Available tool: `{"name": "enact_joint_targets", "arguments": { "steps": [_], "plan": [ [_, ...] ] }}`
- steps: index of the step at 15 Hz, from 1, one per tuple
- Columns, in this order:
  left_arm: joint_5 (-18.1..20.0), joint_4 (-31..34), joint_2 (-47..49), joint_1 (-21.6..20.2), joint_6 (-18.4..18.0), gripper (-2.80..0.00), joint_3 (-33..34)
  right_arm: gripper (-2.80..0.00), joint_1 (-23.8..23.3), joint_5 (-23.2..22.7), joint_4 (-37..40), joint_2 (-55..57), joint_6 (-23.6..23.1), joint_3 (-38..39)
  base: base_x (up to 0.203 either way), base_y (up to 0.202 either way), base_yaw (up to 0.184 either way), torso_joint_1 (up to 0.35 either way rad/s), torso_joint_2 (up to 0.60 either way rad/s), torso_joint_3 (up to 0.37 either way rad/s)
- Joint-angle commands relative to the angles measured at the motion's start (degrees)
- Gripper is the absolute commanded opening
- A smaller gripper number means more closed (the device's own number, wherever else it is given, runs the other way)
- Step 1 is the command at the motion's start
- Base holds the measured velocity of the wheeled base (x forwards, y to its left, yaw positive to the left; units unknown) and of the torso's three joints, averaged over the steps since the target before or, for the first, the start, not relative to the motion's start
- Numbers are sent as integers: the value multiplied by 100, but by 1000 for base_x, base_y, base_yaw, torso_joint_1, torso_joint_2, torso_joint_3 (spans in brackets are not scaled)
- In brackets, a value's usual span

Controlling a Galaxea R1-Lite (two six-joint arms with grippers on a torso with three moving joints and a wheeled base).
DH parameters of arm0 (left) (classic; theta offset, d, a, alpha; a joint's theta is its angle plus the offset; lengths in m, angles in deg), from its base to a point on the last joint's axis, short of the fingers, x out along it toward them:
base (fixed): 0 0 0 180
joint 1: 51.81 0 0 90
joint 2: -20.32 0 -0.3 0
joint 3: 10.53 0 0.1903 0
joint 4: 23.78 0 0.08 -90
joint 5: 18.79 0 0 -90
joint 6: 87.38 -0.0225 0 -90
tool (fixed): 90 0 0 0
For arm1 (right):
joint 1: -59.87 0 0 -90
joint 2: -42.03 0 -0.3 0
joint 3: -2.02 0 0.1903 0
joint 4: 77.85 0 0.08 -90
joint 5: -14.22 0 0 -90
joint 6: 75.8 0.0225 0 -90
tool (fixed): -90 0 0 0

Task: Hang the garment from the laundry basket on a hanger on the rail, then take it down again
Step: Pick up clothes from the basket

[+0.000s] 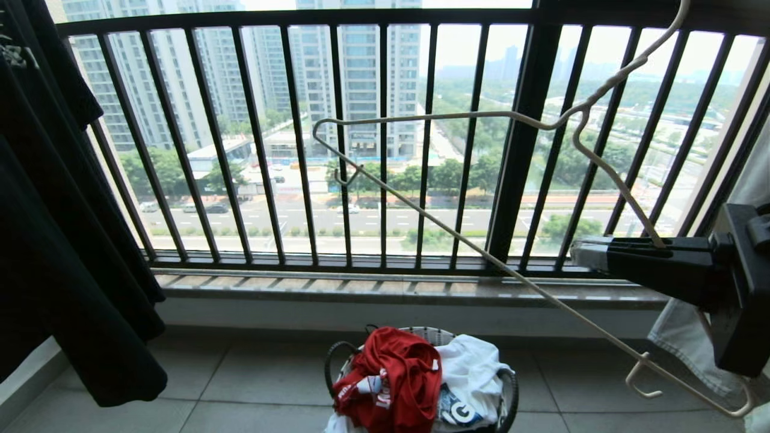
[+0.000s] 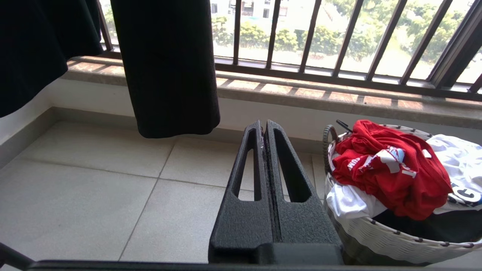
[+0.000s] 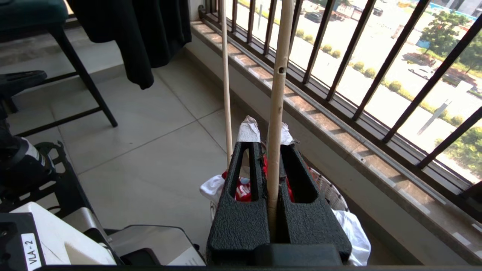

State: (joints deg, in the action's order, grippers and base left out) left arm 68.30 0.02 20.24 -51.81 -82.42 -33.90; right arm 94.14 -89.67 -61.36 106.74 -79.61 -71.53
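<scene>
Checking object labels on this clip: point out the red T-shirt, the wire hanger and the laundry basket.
red T-shirt [image 1: 394,376], head view, crumpled middle.
wire hanger [image 1: 421,116], head view, top wire of frame.
laundry basket [image 2: 380,235], left wrist view, white woven wall.

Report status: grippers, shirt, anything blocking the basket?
Right gripper shut on hanger, held over the basket. Left gripper shut, empty, beside basket. Red shirt on top in basket. Nothing blocking.

The right gripper [image 1: 580,252] reaches in level from the right, jaws clamped together. The left gripper [image 2: 265,130] hangs low, seemingly idle, fingers pressed together.
</scene>
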Motion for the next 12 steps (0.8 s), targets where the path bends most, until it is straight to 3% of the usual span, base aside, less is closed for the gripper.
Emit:
{"name": "enact_joint_targets", "arguments": {
  "steps": [1,12],
  "plan": [
    [-7,0,7,0,5,-280,0,-280,-69,-8,-7,-73,-5,2,0,0,0,0,0,0],
    [-6,0,7,0,5,-280,0,-280,-113,-17,20,-385,-137,93,0,0,0,0,0,0]
  ]
}}
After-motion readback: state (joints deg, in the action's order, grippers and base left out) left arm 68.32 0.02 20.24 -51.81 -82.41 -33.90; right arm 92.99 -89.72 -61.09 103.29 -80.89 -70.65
